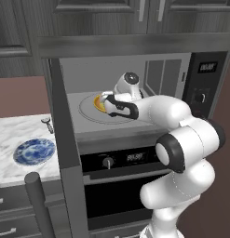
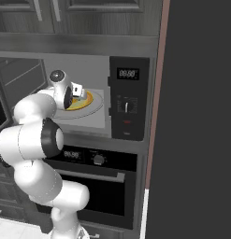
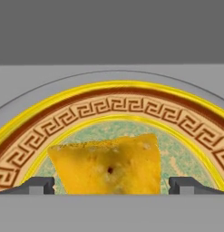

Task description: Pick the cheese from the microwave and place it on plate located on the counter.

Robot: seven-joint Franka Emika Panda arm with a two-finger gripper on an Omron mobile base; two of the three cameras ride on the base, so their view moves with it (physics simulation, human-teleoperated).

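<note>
Jaws spread either side of cheese [image 3: 109, 165], arm reaching into microwave [image 1: 135, 60]

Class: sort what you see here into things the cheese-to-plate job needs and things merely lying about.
Needed: cheese; microwave; blue-and-white plate; counter; gripper, fingers either side of the cheese.

Lying about: yellow-rimmed plate under the cheese; oven; small utensil on the counter.

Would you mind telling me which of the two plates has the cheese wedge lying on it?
The yellow-rimmed plate with the brown key pattern, inside the microwave, holds the yellow-orange cheese wedge. The blue-and-white plate on the marble counter is bare.
</note>
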